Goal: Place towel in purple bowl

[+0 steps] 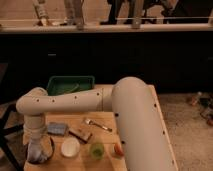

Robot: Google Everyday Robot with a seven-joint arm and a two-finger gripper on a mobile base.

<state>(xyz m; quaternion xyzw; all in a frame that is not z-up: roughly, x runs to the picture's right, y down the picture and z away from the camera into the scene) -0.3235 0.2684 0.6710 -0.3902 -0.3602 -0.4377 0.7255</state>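
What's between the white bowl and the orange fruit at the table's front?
In the camera view, a green cup stands between the white bowl and the orange fruit. The hand hangs at the picture's lower left, beside the white bowl.

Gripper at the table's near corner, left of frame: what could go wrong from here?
1. The gripper hangs low by the wooden table at its near-left edge; a drop there could land off the table.
2. The round white bowl and grey-blue folded pad lie close by; a sideways swing could knock them.
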